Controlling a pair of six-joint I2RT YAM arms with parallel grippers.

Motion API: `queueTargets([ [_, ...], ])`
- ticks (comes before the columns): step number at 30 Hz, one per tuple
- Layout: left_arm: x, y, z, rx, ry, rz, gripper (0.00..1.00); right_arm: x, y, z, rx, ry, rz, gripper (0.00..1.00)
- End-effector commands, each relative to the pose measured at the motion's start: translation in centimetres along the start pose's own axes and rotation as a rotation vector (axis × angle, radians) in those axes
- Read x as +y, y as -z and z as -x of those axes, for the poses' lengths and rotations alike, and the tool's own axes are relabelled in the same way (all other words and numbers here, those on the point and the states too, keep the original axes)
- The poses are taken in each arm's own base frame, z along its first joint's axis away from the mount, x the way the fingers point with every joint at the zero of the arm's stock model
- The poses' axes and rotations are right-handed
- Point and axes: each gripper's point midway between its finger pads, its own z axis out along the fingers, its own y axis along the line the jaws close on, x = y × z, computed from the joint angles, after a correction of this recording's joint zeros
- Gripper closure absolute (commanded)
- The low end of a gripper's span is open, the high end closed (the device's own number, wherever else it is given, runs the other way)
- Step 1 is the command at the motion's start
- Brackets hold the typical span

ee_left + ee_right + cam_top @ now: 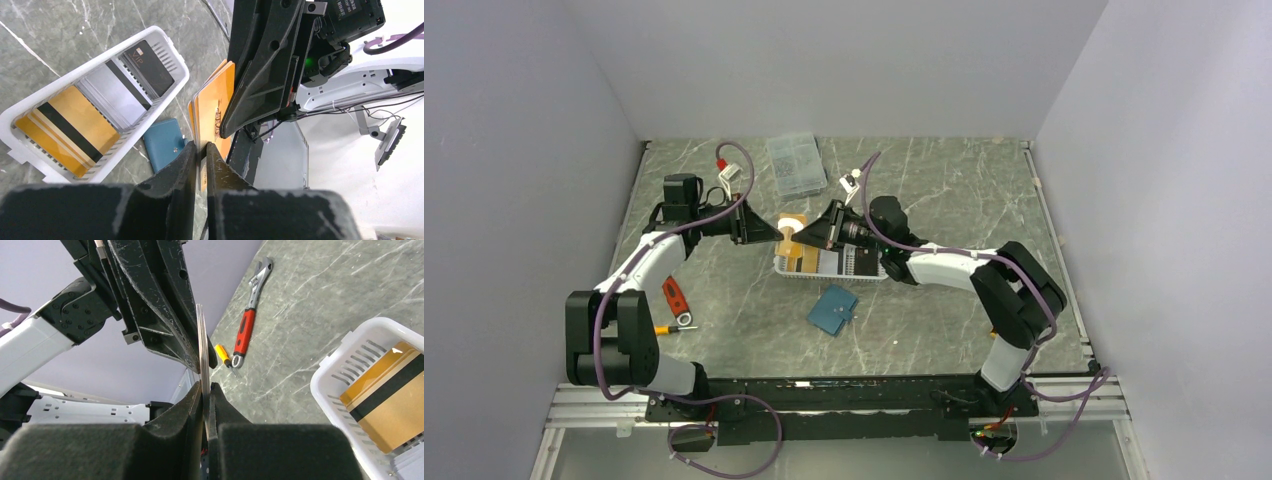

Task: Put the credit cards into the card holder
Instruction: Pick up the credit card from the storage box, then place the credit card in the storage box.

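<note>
Gold credit cards [212, 107] hanging stacked over the white basket [181, 67], being pinched by left end effector [201, 150] and right end effector [206, 390], both narrowed onto them. Card holder [162, 145] lying folded on the counter [50, 30] beside the basket. Risking cards fanning and dropping through uneven release.

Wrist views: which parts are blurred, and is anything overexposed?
Left wrist view: left claw blurred at the bottom; gold card and basket sharp; wall at the right washed out white. Right wrist view: right claw blurred; wrench sharp.
</note>
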Motion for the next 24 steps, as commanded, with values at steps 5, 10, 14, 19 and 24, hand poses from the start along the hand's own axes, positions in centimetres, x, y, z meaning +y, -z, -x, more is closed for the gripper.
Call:
queueTargets([
  [5,-2.4,1.0,2.1,-0.037,-0.105,-0.069,0.75,-0.2,0.8,0.5,0.005,0.036,-0.035,0.93],
  [10,-2.9,1.0,2.2,-0.034,-0.099,-0.093,0.72,-0.4,0.9,0.1,0.023,0.036,-0.043,0.94],
  [14,-2.6,1.0,2.2,-0.039,-0.097,-0.080,0.73,-0.4,0.8,0.0,0.028,0.029,-0.035,0.95],
  [19,-1.1,0.8,0.9,-0.027,-0.083,-0.033,0.70,0.8,0.6,1.1,0.006,0.054,-0.018,0.97],
  [24,-0.6,0.7,-0.5,-0.009,-0.026,-0.032,0.58,2.3,0.6,2.3,-0.028,0.093,0.010,0.98],
])
